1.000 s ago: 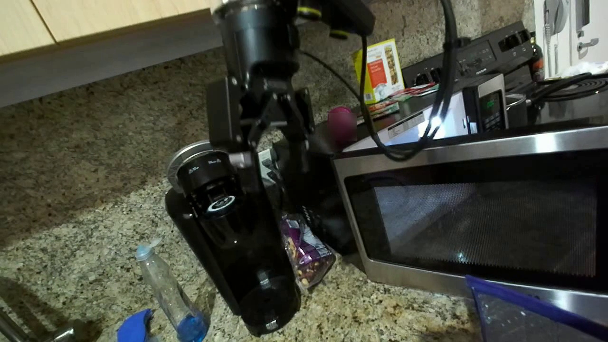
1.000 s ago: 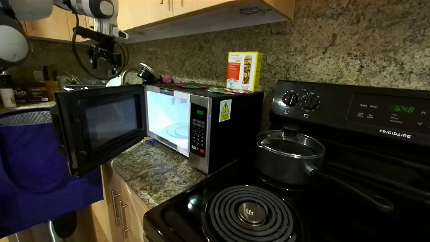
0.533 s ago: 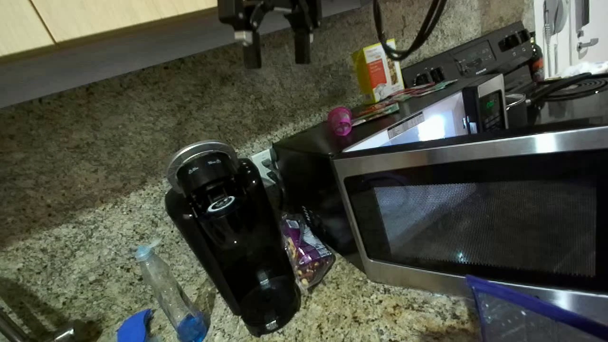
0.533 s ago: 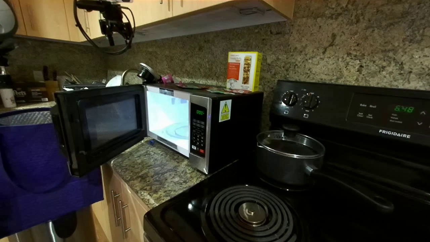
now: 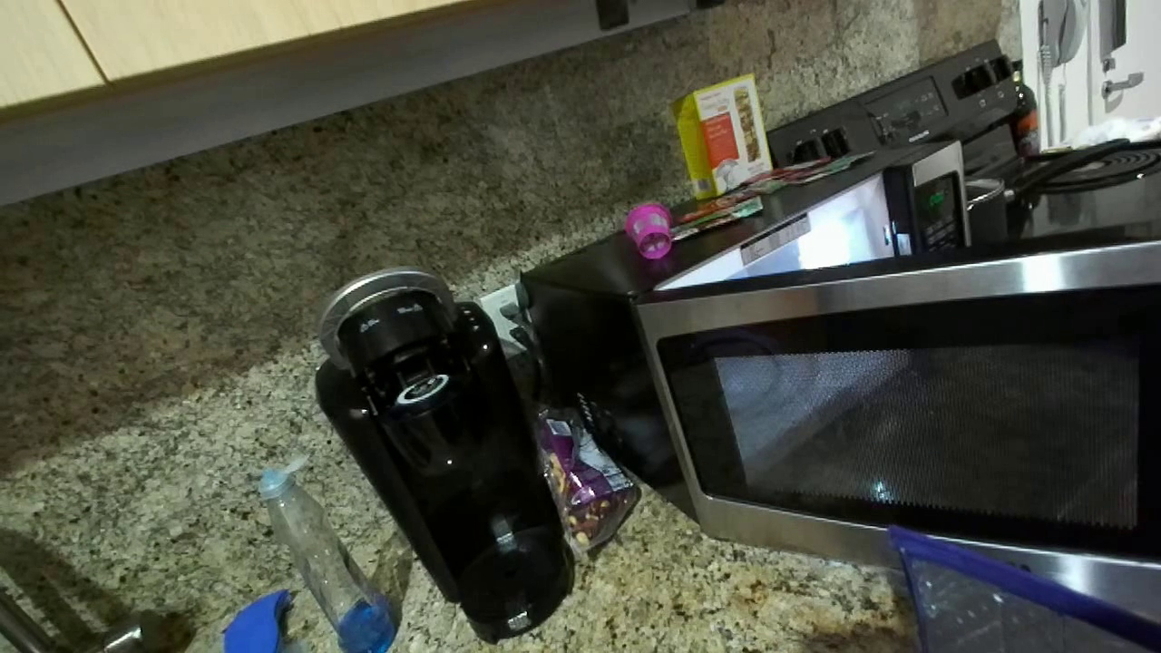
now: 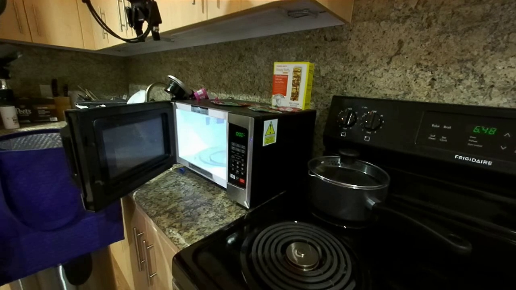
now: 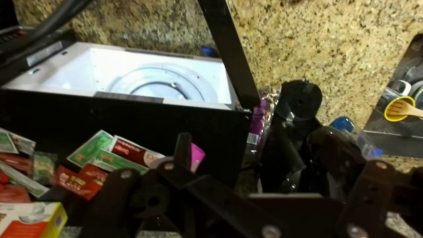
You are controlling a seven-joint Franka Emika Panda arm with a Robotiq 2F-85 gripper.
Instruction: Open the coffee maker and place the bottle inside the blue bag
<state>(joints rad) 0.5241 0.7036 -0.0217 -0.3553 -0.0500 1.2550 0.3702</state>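
The black coffee maker (image 5: pixel 453 453) stands on the counter. Its silver-ringed top is tilted up and looks open; that top (image 6: pixel 177 88) shows behind the microwave in an exterior view. In the wrist view its round drip tray (image 7: pixel 299 99) shows, the rest dark. My gripper (image 6: pixel 148 34) is high near the upper cabinets, fingers apart and empty; only its fingertips show at the top edge of an exterior view (image 5: pixel 658 9). The blue bag (image 6: pixel 44 185) hangs at the counter's front, partly behind the microwave door; its corner (image 5: pixel 1007 580) also shows. No red-capped cola bottle clearly shows.
The steel-framed microwave (image 6: pixel 242 149) has its door (image 6: pixel 129 149) swung out towards the bag. A pink cup (image 5: pixel 649 231), sachets and a yellow box (image 5: pixel 726 136) are on it. A nut packet (image 5: pixel 585 481) and a clear bottle (image 5: pixel 317 544) flank the coffee maker. Cabinets (image 5: pixel 227 36) overhang.
My gripper has risen from in front of the coffee maker's top to the cabinets' height, shifting towards the microwave side and almost out of an exterior view. The coffee maker, bag and microwave have not moved.
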